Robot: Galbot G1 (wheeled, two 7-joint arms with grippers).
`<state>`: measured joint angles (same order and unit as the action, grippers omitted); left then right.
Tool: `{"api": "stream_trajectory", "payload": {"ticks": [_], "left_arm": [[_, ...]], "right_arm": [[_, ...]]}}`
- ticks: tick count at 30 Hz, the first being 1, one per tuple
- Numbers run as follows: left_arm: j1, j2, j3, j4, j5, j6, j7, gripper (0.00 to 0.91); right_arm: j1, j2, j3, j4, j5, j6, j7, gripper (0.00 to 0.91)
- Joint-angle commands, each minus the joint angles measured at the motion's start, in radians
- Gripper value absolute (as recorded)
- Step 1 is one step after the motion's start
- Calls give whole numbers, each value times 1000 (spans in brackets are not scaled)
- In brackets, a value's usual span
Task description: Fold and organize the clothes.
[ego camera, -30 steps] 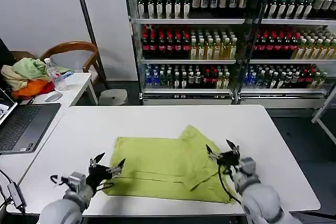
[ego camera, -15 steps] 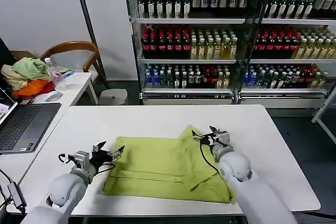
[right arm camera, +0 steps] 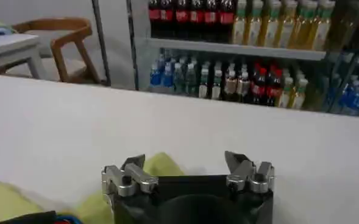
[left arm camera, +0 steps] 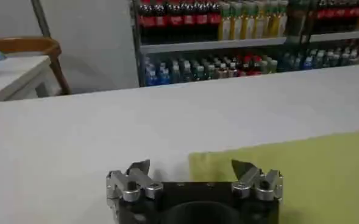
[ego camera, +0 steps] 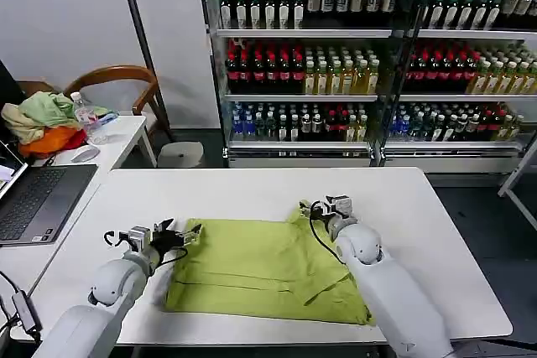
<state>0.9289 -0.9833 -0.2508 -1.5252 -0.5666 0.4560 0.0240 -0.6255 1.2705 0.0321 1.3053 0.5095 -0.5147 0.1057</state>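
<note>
Looking from the near edge of the white bench [ego camera: 252, 186] outward, we see both arms reaching forward from the bottom of the head view. The lime T-shirt [ego camera: 268, 270] lies flat on the bench near that front edge, roughly rectangular, with a fold seam running along its near part and a raised peak of fabric at its far right corner.

The left end effector [ego camera: 179, 236] sits at the far left corner of the T-shirt, low over the bench. In the left wrist view its fingers [left arm camera: 139, 168] stand wide apart, nothing between them, with the corner of the T-shirt [left arm camera: 289, 173] lying just ahead of the end effector [left arm camera: 191, 167].

The right end effector [ego camera: 323, 207] is at the raised peak on the far right corner. In the right wrist view the end effector [right arm camera: 188, 163] is spread wide and empty, and a hump of lime fabric [right arm camera: 158, 167] shows between its fingers [right arm camera: 237, 162], just beyond the body; we cannot tell whether the fingers touch it.

To the left stands a second bench carrying a laptop [ego camera: 38, 199], a mouse [ego camera: 84, 154], a water bottle [ego camera: 86, 116] and a heap of garments [ego camera: 42, 123]. Behind it stands a wooden chair [ego camera: 126, 81]. Farthest back, shelves of bottled drinks [ego camera: 361, 56] span the wall
</note>
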Motion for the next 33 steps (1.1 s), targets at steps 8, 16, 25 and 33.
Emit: {"api": "stream_trajectory", "payload": {"ticks": [8, 16, 25, 33], "left_arm": [[-50, -7, 26, 59, 5, 7, 6, 50], [-38, -3, 24, 44, 5, 4, 12, 50], [-12, -9, 17, 13, 6, -15, 17, 50], [47, 20, -14, -77, -35, -40, 14, 40]], "right_arm": [[32, 33, -12, -89, 13, -11, -75, 0], [30, 35, -11, -75, 13, -11, -75, 0], [2, 15, -6, 11, 13, 11, -75, 0], [-124, -102, 4, 313, 102, -48, -2, 0]]}}
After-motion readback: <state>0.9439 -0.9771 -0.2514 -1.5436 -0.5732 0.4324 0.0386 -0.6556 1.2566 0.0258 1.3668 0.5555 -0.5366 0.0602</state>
